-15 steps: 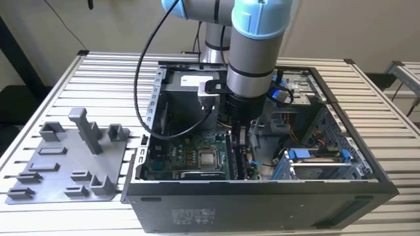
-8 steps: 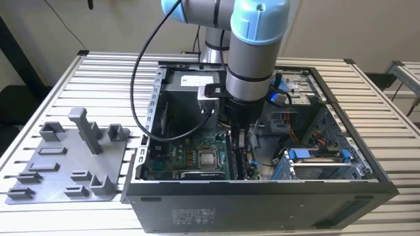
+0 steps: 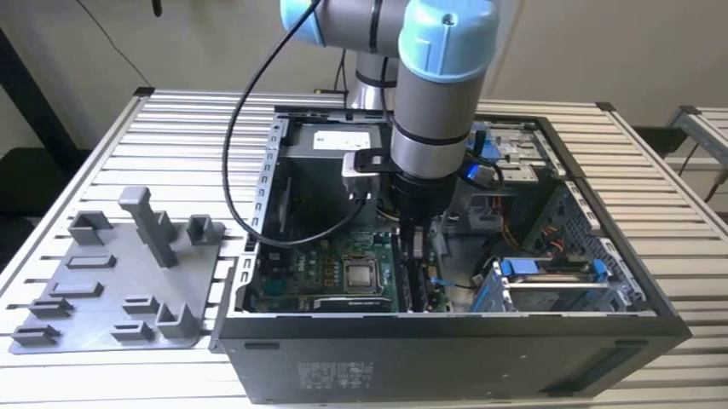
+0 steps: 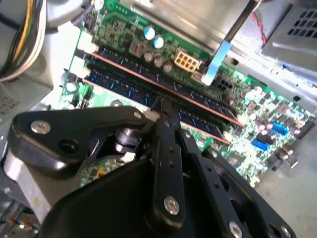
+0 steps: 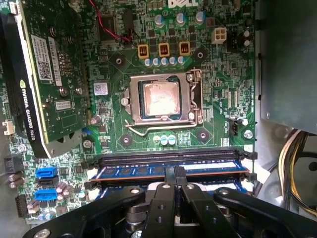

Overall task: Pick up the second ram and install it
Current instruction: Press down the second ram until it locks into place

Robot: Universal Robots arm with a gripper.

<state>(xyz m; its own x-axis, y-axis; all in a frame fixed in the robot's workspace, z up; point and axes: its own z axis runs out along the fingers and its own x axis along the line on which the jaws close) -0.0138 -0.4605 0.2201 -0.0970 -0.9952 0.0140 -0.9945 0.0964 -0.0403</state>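
The jaws are closed, fingertips pressed together on the top edge of the second ram (image 5: 168, 171), which stands on edge in a slot of the motherboard (image 5: 218, 94). In both wrist views the gripper (image 4: 162, 110) meets the blue strip near the middle of its length. In the second wrist view a second blue module (image 4: 148, 65) stands parallel, just beside the contacted one. No empty slot lies between the ram and the processor socket (image 5: 161, 101). In the exterior view the arm (image 3: 438, 102) reaches straight down into the open computer case (image 3: 637, 281), which rests on the slatted table (image 3: 182, 128). A grey fixture plate (image 3: 114, 281) lies at the exterior view's left of the case.
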